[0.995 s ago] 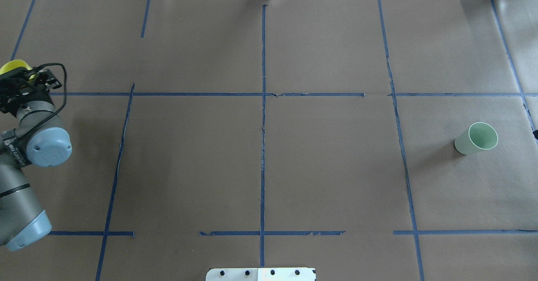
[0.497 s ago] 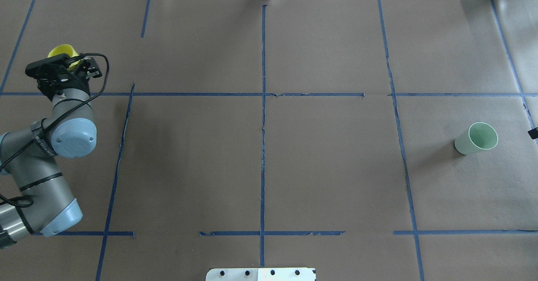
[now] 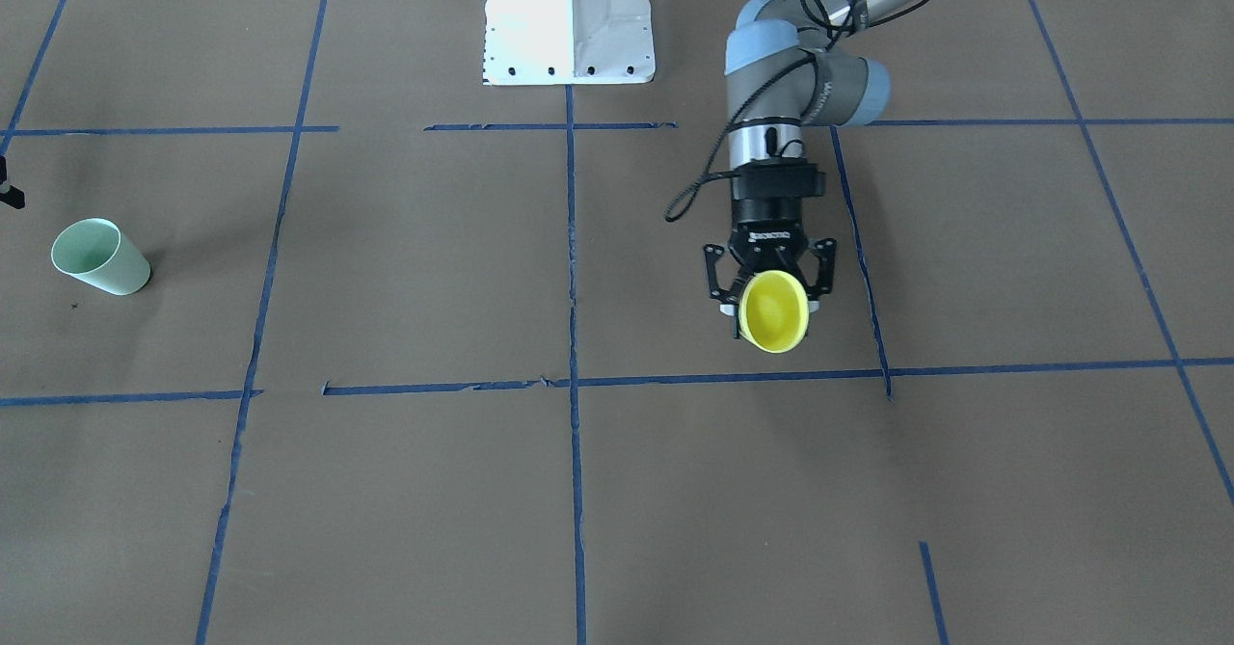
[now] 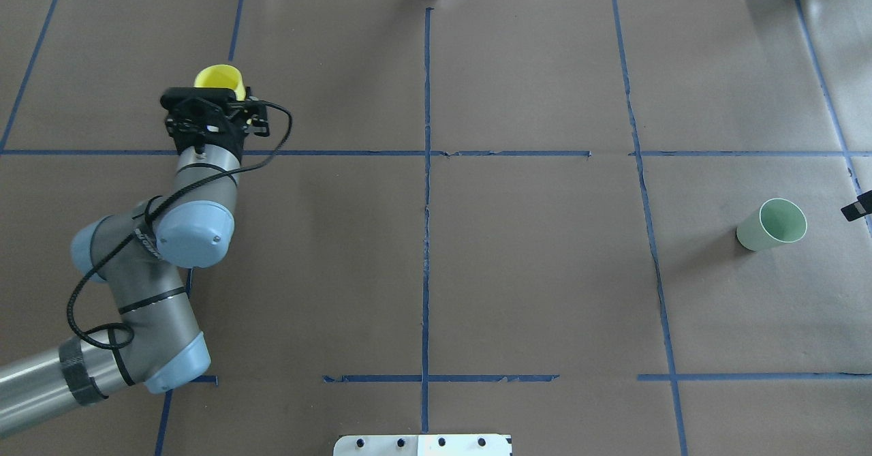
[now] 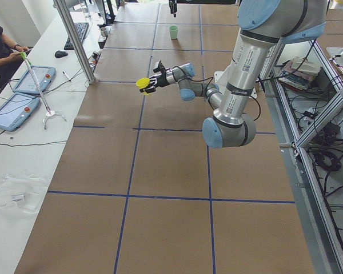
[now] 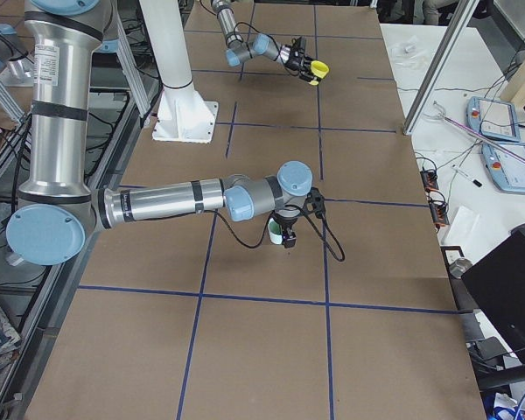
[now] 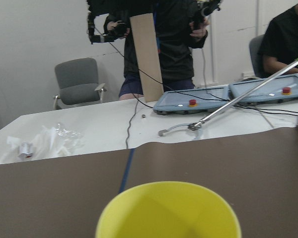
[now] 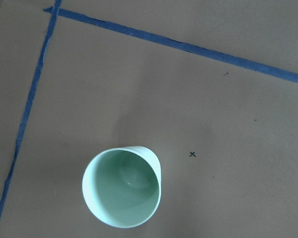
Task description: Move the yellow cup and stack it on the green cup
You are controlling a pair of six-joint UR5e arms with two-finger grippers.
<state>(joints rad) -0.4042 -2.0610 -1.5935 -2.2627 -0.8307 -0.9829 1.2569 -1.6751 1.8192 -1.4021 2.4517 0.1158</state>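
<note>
— Now, what is the status of the left gripper [image 3: 771, 296]?
— It is closed to the width of the yellow cup [image 3: 772, 311], with one finger against each side of the wall. The cup is held clear above the table [image 4: 545, 272]. It is tilted, with its mouth turned up and toward the far edge. In the left wrist view only its rim and inside show, at the bottom.
— Where is that cup?
— It is in the left half of the table, just beyond the far cross line of blue tape [image 4: 340, 153] and well left of the centre line.
— And the green cup [image 4: 773, 224]?
— It stands upright on the brown paper, mouth up, near the right end, in the band between the two cross lines. The two cups are well apart, toward opposite ends.
— What about the right gripper [image 6: 286, 234]?
— It hangs near the green cup, on the cup's right side and apart from it. Only a dark sliver of it enters the overhead view at the right edge. The right wrist view looks down into the green cup. I cannot tell how far its jaws stand open, but they hold nothing.
— Anything further?
— A person [image 5: 0, 43] sits at the white side bench [image 5: 23, 148] beyond the far edge.
</note>
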